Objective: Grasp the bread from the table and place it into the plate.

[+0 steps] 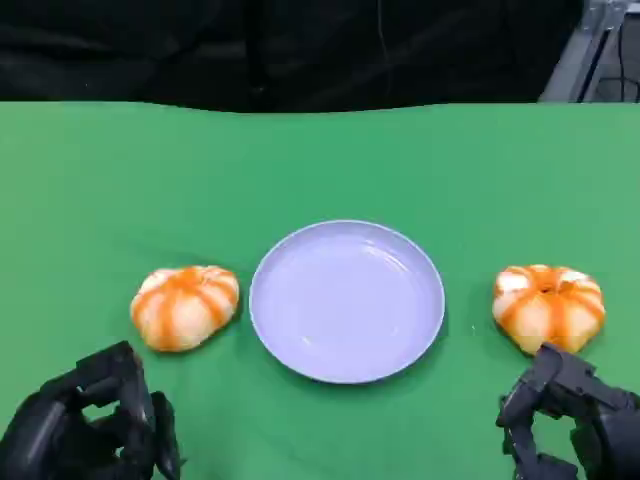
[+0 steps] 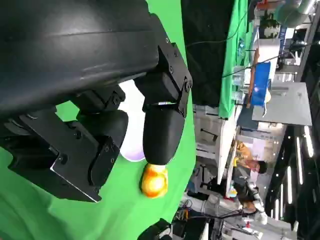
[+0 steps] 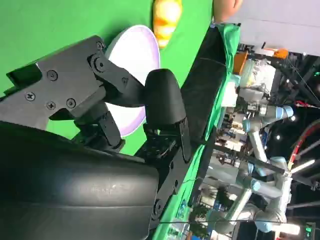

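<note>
Still pre-grasp: both breads lie on the green surface (image 1: pixel 90 170), left bread (image 1: pixel 185 306) at 9 o'clock of the plate (image 1: pixel 346 300), right bread (image 1: pixel 548 307) at 3 o'clock. Left robot hand (image 1: pixel 85 428) and right robot hand (image 1: pixel 572 420) hold nothing, fingers apart. Next, I'd judge: reach fwd, close on a bread. Wrist views add background clutter and a person.

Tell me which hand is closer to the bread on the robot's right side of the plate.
Right. The right hand sits just below that bread, raised above the table. The left hand is at the near edge of the table, just below the other bread.
</note>
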`<act>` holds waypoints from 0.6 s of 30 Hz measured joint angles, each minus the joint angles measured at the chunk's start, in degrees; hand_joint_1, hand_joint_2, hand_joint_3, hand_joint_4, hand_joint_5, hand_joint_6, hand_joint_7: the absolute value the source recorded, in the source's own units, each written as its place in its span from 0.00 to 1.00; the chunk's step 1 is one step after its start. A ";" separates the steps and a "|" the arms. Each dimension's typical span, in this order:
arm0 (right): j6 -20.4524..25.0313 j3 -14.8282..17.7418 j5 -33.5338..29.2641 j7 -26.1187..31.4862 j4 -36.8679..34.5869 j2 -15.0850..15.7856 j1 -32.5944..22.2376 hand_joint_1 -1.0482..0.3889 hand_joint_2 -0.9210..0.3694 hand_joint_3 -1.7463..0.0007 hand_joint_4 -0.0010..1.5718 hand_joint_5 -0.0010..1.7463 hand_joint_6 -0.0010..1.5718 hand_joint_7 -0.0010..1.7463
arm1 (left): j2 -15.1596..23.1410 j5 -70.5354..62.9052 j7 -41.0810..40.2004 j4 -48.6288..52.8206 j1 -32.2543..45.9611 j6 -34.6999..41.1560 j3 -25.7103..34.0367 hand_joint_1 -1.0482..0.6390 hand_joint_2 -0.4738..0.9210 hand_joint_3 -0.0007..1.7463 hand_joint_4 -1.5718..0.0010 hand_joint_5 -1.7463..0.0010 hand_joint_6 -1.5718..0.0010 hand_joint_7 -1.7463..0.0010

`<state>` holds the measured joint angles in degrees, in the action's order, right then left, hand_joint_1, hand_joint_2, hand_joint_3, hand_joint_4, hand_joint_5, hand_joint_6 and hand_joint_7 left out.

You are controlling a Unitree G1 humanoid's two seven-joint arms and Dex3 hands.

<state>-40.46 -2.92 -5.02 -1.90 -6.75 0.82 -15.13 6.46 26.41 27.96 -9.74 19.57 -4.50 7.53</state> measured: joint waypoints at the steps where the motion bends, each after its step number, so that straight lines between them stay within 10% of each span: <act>1: -0.09 0.00 0.00 0.00 -0.08 0.00 0.01 0.64 0.26 0.38 0.52 1.00 0.45 0.92 | 0.00 0.00 0.00 0.00 0.00 0.00 0.00 0.67 0.65 0.94 0.39 0.00 0.49 0.00; 18: -0.52 0.03 -0.08 0.03 -0.35 -0.02 0.13 0.62 0.27 0.38 0.52 1.00 0.46 0.92 | 0.00 0.00 0.00 0.00 0.00 0.00 0.00 0.66 0.64 0.95 0.39 0.00 0.49 0.00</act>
<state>-40.98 -2.89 -5.10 -1.87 -7.09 0.80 -15.00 6.46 26.42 27.97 -9.74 19.57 -4.50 7.52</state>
